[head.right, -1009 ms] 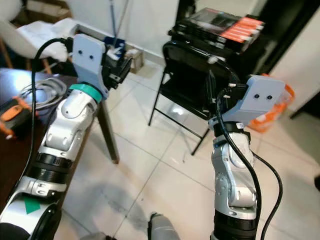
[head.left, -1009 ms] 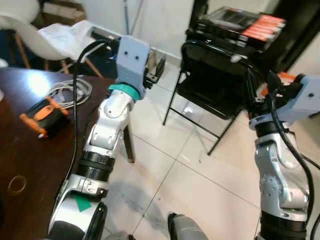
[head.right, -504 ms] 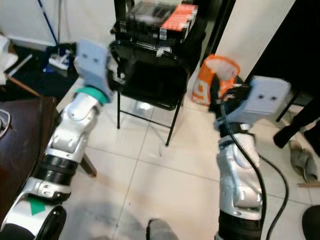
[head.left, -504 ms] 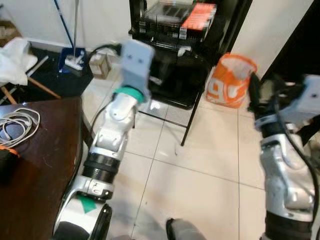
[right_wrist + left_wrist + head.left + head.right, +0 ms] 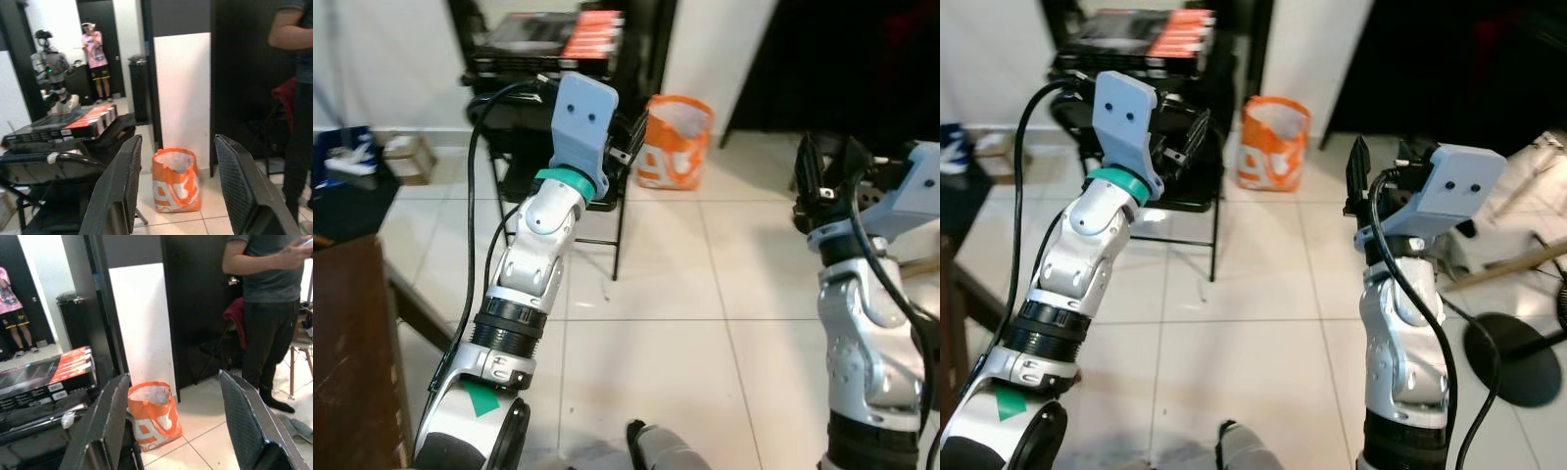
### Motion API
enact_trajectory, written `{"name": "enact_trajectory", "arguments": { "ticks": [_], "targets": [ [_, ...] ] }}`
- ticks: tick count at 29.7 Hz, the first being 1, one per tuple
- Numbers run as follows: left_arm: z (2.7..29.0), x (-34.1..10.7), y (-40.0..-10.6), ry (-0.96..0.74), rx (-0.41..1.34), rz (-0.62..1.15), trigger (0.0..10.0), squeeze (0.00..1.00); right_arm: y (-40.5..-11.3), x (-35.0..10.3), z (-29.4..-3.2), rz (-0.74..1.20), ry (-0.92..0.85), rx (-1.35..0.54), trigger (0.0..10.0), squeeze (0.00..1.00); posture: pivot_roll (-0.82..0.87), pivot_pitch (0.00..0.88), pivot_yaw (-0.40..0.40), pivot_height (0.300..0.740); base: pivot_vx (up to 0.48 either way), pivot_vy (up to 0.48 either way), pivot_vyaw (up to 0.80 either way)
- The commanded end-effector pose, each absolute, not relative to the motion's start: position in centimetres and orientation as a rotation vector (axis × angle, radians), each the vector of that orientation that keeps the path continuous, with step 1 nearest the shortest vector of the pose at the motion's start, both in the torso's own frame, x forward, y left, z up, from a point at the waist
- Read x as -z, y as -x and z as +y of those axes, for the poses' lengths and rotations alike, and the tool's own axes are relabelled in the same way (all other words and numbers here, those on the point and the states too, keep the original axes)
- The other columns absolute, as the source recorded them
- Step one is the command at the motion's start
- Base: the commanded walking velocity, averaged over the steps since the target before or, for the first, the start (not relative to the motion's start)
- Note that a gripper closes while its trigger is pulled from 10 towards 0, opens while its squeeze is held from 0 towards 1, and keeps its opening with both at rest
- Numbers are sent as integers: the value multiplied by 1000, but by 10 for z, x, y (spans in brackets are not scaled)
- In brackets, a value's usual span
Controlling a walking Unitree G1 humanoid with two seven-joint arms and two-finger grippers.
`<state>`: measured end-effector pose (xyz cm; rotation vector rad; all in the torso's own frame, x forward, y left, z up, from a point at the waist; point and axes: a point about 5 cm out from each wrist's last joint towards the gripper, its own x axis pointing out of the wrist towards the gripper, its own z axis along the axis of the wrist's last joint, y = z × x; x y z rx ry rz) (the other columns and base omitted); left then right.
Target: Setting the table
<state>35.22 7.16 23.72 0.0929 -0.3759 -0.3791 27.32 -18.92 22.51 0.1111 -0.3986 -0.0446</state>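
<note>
Both arms are held up in front of me over a white tiled floor. My left gripper (image 5: 626, 147) points toward a black folding chair (image 5: 514, 108), and in the left wrist view its fingers (image 5: 100, 431) stand wide apart with nothing between them. My right gripper (image 5: 1373, 181) is raised at the right, also open and empty, as the spread fingers (image 5: 239, 186) show in the right wrist view. A corner of the dark brown table (image 5: 347, 343) sits at the lower left edge, with no tableware on the part I can see.
Flat black-and-red boxes (image 5: 548, 39) lie behind the chair. An orange bag (image 5: 675, 142) stands on the floor against a white wall panel. A person (image 5: 266, 308) stands at the right, another person (image 5: 95, 58) and a second robot (image 5: 51, 68) farther back. A round black stand base (image 5: 1513, 357) sits at the right.
The camera has swung to the right: the table with its cables and orange-black device has slid off to the left. The chair moved left, and the orange bag came into view. Both arms keep their raised pose.
</note>
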Motion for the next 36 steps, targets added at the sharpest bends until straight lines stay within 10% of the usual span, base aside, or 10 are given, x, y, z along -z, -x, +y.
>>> {"name": "enact_trajectory", "arguments": {
  "ticks": [1,36],
  "targets": [
    [71,-234,-353,-94,379,-362,10000,0,-273,-223,-190,-387,-112,46,10000,0,-20,0,62,740,0,0,-800],
    [68,-233,-352,-86,381,-360,10000,0,-272,-222,-191,-382,-112,48,10000,0,-24,0,61,740,0,0,-800]
  ]
}}
